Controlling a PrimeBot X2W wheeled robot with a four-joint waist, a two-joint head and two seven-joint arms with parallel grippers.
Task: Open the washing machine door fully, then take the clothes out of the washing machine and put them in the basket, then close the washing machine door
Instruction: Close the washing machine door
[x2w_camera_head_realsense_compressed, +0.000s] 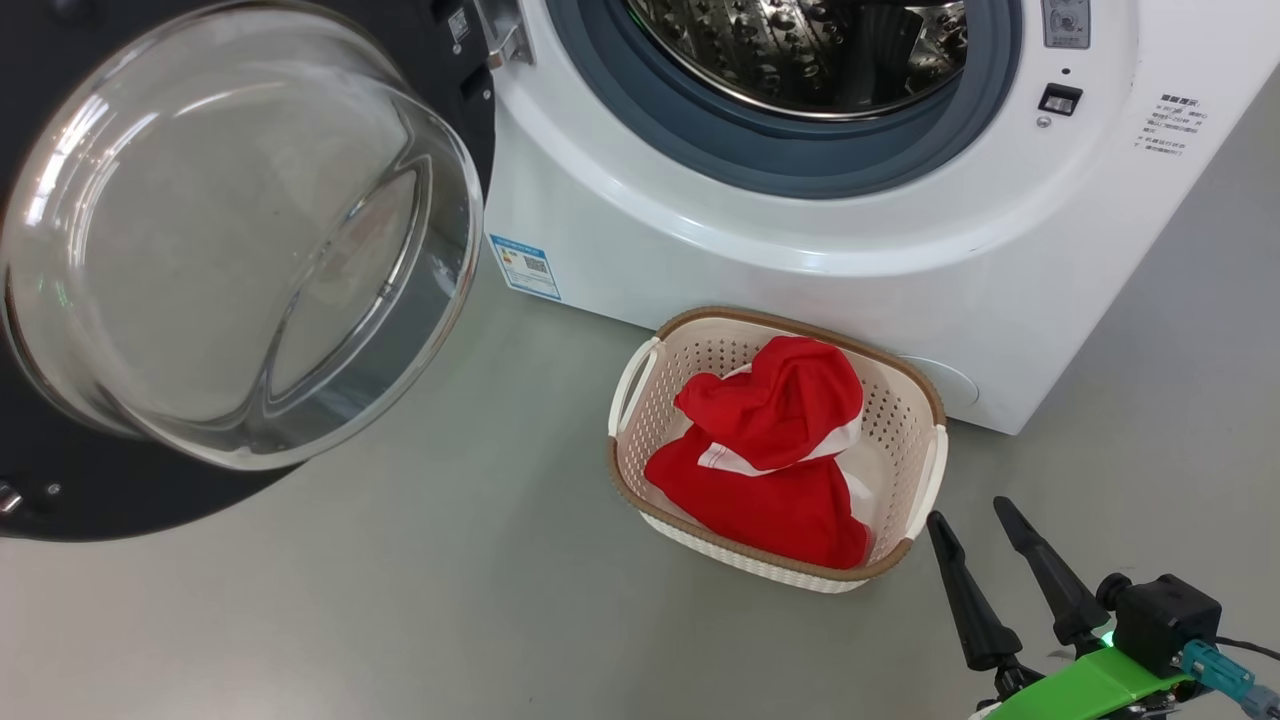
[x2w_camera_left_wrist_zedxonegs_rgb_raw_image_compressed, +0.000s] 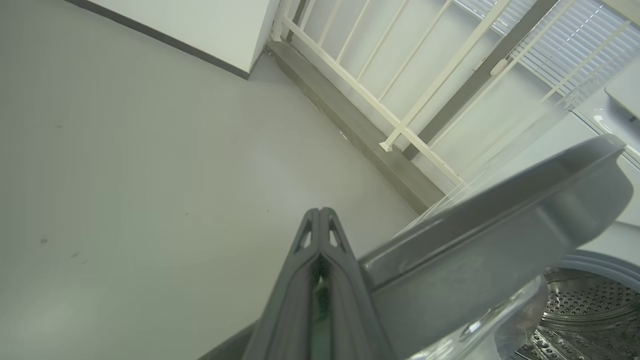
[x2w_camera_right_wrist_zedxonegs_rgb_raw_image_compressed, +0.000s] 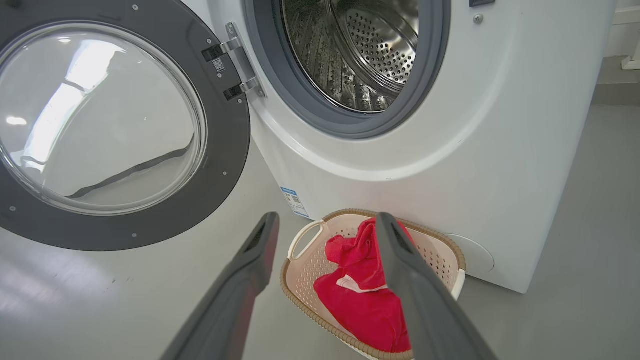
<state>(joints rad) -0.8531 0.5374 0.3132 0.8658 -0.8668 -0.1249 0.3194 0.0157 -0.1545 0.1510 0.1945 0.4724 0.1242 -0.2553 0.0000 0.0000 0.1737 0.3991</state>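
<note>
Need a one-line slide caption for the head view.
Red clothes lie in the basket before the washing machine, its door open, right gripper open nearby.

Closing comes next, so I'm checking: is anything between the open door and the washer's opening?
Nothing visible crosses the washing machine opening. The basket with the clothes sits on the floor below it, probably under the swing of the door.

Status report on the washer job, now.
Left tool shut, beside the door. Right tool open, empty, near basket. Clothes in basket; door wide open. Basket sits low before washing machine, likely under door's swing.
</note>
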